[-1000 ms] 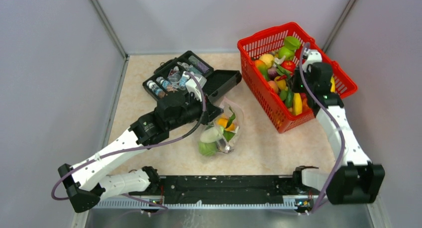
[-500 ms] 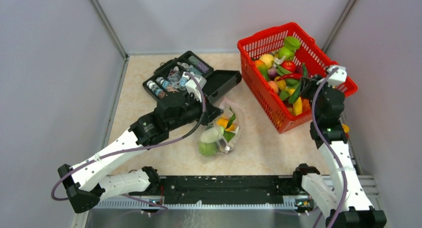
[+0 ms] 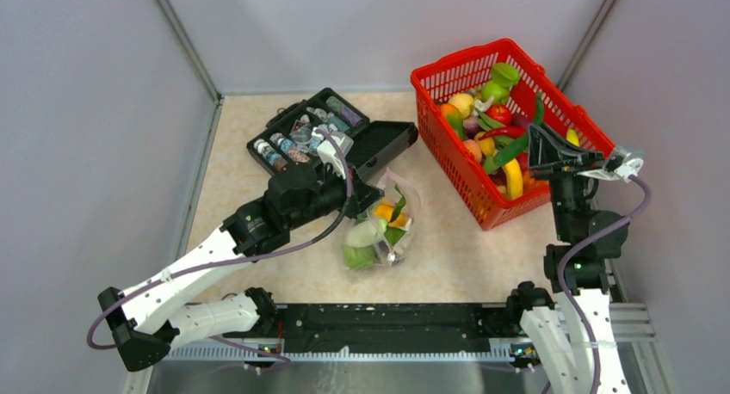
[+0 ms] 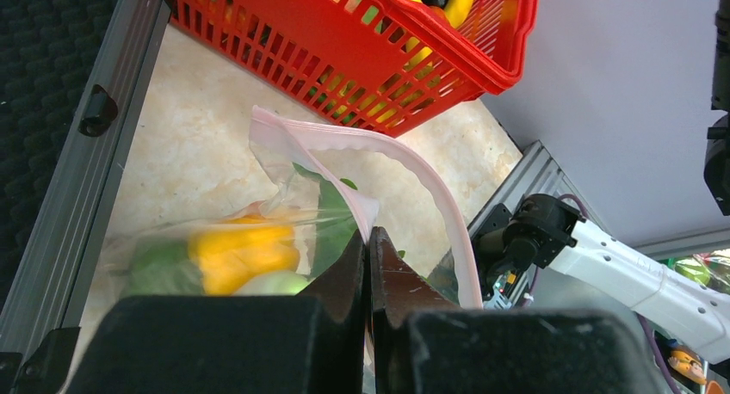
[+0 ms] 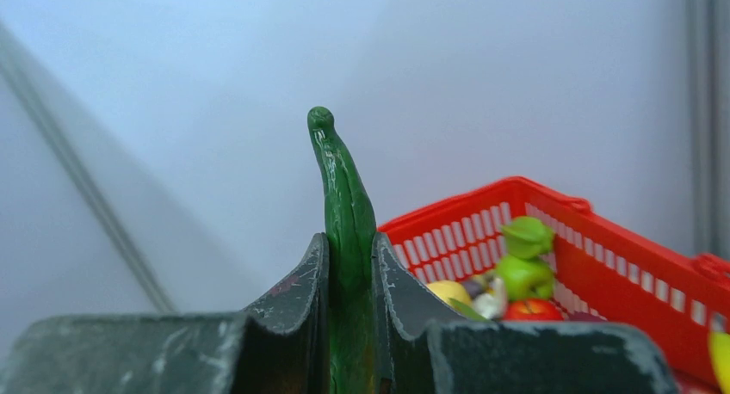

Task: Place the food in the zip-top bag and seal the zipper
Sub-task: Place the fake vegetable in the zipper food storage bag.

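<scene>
the right fingers (image 5: pixel 349 252) are clamping a long green vegetable (image 5: pixel 343 175) whose tip is sticking up past them, over the red basket (image 3: pixel 448 67). the left fingers (image 4: pixel 368 243) are pressing fully together at the open mouth of the zip-top bag (image 3: pixel 405 196), with the zipper (image 4: pixel 422 175) arching just beyond them. the bag is lying on the counter (image 3: pixel 448 256) in front of the black case (image 3: pixel 387 144), to the front left of the basket.

Top looks down; wrists share basket (image 3: pixel 452 166)

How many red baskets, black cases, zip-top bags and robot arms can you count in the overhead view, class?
Red basket: 1
Black case: 1
Zip-top bag: 1
Robot arms (left arm, right arm): 2
Total: 5
</scene>
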`<state>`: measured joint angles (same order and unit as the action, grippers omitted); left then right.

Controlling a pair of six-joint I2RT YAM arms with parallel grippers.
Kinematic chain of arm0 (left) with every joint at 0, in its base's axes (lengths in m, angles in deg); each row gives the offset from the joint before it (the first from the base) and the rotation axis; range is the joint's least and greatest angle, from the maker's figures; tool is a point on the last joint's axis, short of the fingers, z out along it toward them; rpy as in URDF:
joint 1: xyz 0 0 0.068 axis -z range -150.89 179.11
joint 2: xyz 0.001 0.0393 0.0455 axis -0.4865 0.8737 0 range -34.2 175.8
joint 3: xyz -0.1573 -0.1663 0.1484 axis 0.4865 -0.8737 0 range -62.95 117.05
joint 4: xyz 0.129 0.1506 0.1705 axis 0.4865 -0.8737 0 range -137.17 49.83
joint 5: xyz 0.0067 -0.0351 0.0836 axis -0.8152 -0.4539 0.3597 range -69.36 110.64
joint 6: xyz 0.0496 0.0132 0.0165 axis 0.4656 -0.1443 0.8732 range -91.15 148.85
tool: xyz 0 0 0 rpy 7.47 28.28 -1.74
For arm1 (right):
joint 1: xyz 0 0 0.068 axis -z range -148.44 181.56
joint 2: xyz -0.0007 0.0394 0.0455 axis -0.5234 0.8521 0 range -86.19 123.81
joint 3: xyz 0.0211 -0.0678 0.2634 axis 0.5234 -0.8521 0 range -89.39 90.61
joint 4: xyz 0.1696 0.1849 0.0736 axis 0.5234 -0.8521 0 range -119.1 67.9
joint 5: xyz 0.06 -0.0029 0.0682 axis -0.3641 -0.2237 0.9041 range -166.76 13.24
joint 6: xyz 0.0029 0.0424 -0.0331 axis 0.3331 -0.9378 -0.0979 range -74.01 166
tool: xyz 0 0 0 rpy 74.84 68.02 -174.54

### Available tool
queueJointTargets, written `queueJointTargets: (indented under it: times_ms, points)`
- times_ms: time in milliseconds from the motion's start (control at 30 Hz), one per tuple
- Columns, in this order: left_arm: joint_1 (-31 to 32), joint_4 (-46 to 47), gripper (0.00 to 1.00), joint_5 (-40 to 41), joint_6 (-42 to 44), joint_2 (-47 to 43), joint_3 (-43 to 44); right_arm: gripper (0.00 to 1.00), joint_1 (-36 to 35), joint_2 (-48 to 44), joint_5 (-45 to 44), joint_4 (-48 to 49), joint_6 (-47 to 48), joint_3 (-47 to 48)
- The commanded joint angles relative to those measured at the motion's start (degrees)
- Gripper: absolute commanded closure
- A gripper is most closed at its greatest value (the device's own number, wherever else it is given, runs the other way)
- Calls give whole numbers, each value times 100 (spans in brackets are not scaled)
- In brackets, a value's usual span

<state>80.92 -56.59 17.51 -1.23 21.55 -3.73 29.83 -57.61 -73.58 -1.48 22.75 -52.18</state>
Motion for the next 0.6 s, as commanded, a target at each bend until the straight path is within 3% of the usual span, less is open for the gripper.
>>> queueJointTargets:
  times_ms: [0,333,567]
  points:
    - [13,509,100,166,41,-73,-76,100,-11,69,1232,695,-772,23]
    - [18,413,100,86,-102,21,3,100,-11,269,2782,1417,-1324,-163]
    - [13,339,100,66,-114,182,80,100,-109,330,3156,1938,-1678,-372]
